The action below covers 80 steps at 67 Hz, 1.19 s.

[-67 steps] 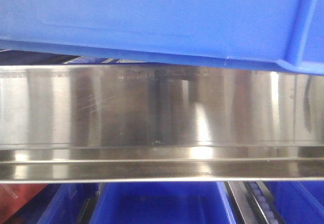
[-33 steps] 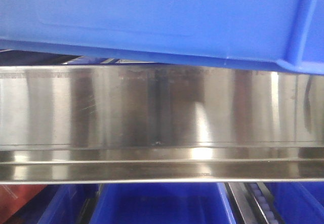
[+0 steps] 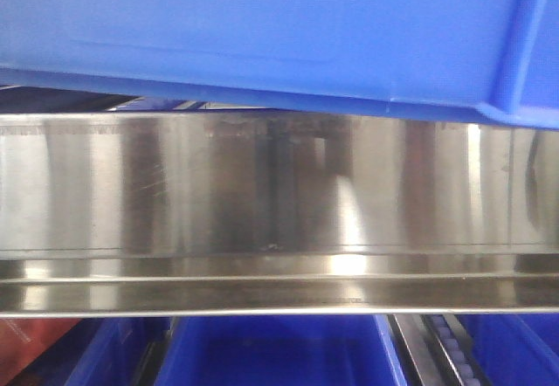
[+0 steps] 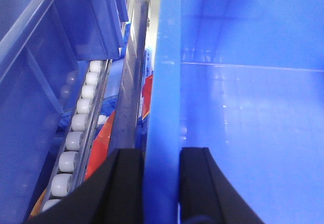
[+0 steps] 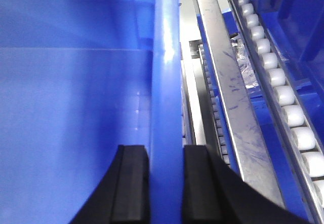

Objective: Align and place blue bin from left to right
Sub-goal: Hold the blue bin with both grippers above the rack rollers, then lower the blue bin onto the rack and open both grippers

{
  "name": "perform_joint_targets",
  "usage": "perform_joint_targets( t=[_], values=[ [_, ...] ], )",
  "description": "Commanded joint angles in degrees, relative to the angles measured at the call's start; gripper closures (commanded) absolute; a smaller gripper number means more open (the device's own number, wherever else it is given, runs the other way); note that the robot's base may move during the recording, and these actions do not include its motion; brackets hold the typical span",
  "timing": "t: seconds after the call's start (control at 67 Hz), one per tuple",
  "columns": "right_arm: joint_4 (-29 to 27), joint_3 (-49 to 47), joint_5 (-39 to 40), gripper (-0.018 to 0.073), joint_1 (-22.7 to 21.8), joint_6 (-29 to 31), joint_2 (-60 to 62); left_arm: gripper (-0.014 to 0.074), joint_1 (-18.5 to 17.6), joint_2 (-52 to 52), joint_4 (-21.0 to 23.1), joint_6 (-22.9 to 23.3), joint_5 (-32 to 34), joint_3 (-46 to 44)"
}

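The blue bin (image 3: 262, 28) fills the top of the front view, its lower edge just above a steel shelf beam (image 3: 279, 194). My left gripper (image 4: 161, 155) is shut on the bin's left wall rim (image 4: 164, 82), one black finger outside and one inside. In the left wrist view the bin's smooth interior (image 4: 253, 112) spreads to the right. My right gripper (image 5: 166, 153) is shut on the bin's right wall rim (image 5: 166, 72), and the bin's interior (image 5: 71, 92) lies to its left.
White roller tracks (image 4: 76, 133) run beside the bin's left side, with darker blue bins (image 4: 40, 57) beyond. A steel rail (image 5: 228, 92) and rollers (image 5: 283, 97) run along the right. More dark blue bins (image 3: 279, 351) sit under the shelf beam.
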<state>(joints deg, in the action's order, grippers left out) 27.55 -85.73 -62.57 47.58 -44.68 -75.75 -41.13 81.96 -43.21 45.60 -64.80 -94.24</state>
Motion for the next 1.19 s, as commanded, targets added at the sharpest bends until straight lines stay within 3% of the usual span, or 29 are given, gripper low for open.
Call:
perform_joint_targets(
  t=[0.0,0.149,0.209,0.344,0.553,0.762,0.926,1.18],
  values=[
    [-0.93,-0.57,5.08,0.0639,0.62,0.16,0.46,0.0707,-0.85,-0.36,-0.94,0.99,6.24,-0.75],
    [-0.93,-0.84,4.36,0.0639,0.62,0.16,0.46,0.0707,-0.85,-0.36,0.94,0.79,6.21,-0.75],
    [-0.93,-1.77,4.08,0.0639,0.62,0.16,0.46,0.0707,-0.75,-0.36,3.36,-1.77,6.33,-1.13],
    [-0.93,-5.64,3.27,0.0639,-0.27,2.35,-0.53,0.0707,0.18,0.03,6.86,-2.2,7.34,-2.64],
    [-1.3,-12.5,1.4,0.0639,-2.26,5.94,-4.91,0.0707,4.72,2.7,16.82,-8.33,8.68,-6.22],
    [-1.3,-15.75,4.23,0.0639,-3.97,6.25,-9.74,0.0707,10.68,5.26,24.25,-9.87,11.06,-6.59],
    [-2.89,-15.75,6.19,0.064,-6.16,6.88,-12.62,0.0707,13.5,6.66,26.87,-13.96,12.43,-6.59],
    [-6.85,-15.65,9.31,0.064,-9.31,8.2,-15.92,0.0707,14.16,10.42,26.81,-14.21,13.75,-6.59]
  ],
)
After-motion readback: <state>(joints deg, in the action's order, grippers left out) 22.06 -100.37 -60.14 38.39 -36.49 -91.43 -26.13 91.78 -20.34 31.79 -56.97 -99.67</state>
